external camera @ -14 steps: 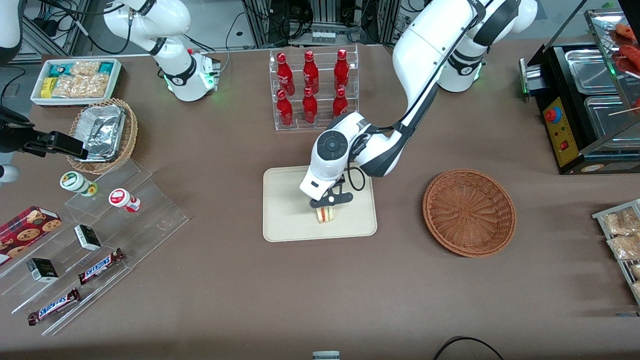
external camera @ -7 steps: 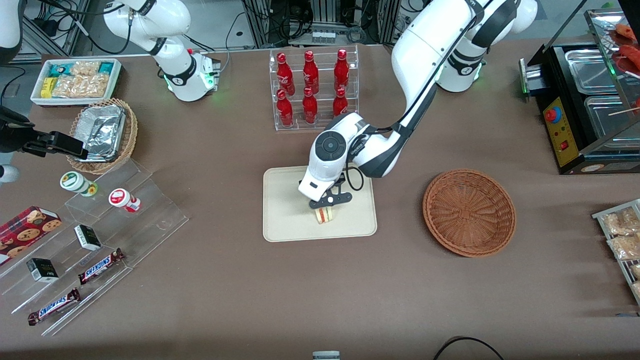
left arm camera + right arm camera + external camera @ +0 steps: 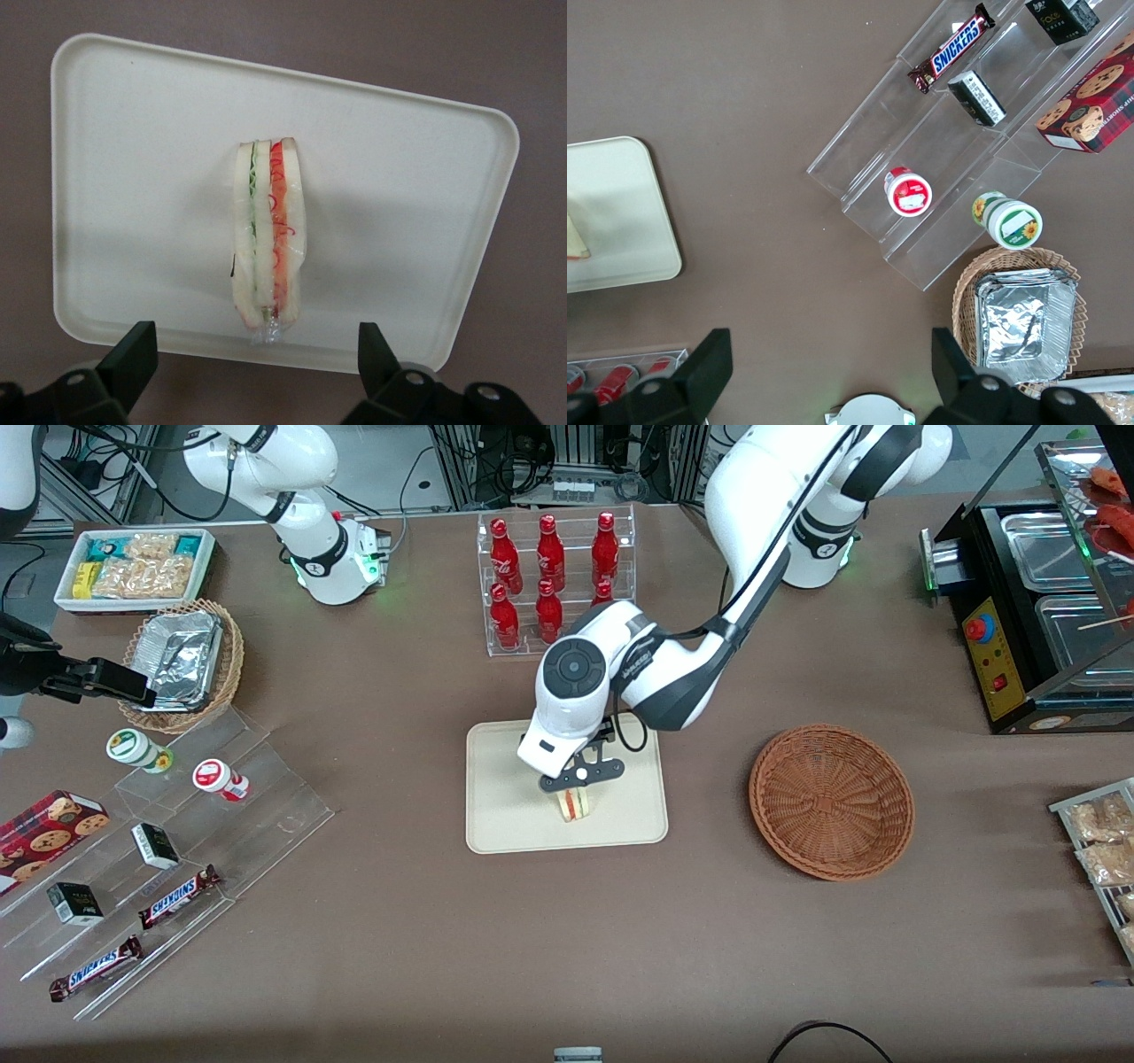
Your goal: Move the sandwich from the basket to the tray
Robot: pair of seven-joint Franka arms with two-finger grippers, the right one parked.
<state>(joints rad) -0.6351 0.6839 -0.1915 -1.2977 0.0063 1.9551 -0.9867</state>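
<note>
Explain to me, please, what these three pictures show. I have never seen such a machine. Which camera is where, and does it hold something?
The white machine is a robot arm ending in a two-finger gripper. The front view looks down at the table from a camera facing the robots. The left wrist view comes from a camera on the working arm's wrist, looking straight down past its fingers. The right wrist view comes from the parked arm.

The gripper is above the cream tray. Its fingers are spread wide and hold nothing. The wrapped sandwich stands on its edge on the tray, free of the fingers. The brown wicker basket toward the working arm's end of the table has nothing in it. Red bottles stand in a clear rack, farther from the front camera than the tray.
</note>
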